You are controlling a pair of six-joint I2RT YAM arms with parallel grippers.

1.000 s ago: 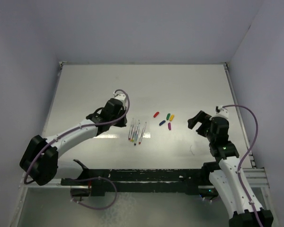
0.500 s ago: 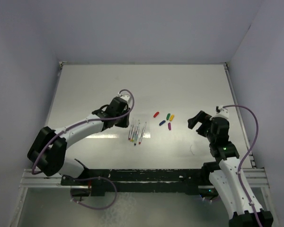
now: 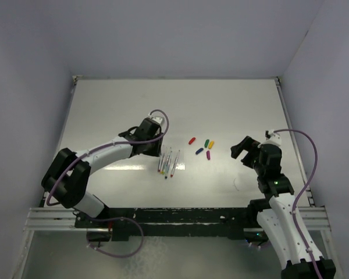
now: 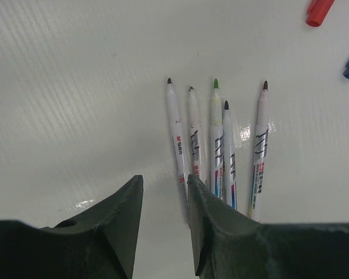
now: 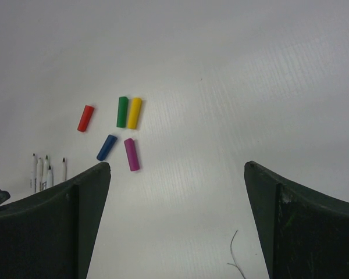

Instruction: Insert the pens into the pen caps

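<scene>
Left tool [image 4: 164,187], jaws narrowly apart and empty, is hovering just left of the pens [image 4: 216,145]: light, stiff, slick, likely best pinched mid-barrel. Right tool [image 5: 177,174] is gaping wide.

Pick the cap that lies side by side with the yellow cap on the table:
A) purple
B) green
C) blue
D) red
B: in the right wrist view the green cap lies parallel to and right alongside the yellow cap, with hardly any gap between them.
</scene>
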